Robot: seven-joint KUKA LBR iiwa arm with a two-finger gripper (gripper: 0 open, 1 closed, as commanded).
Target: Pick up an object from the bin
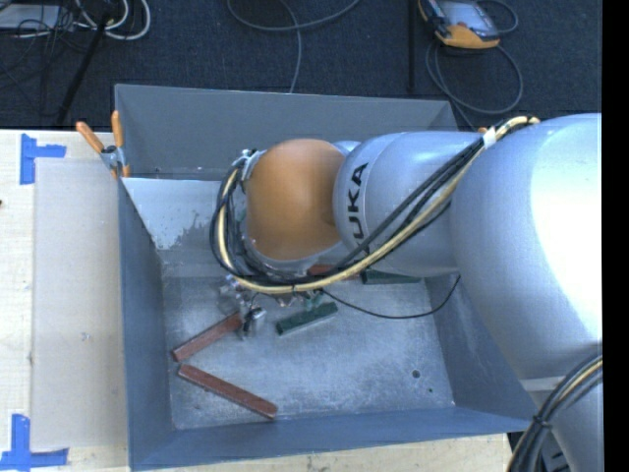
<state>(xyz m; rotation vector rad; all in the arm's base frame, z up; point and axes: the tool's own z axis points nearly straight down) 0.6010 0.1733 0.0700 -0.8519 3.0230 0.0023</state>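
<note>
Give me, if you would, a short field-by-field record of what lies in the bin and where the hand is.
container: grey metal bin
arm: reaches in from the right, orange wrist cover over the bin's middle
hand: low over the floor, left of centre
nearest thing: upper stick, reddish-brown, slanted, its upper end at the hand
contact: cannot tell
other things: lower stick, reddish-brown, near the front, apart from the hand; green piece, dark, oblong, just right of the hand
</note>
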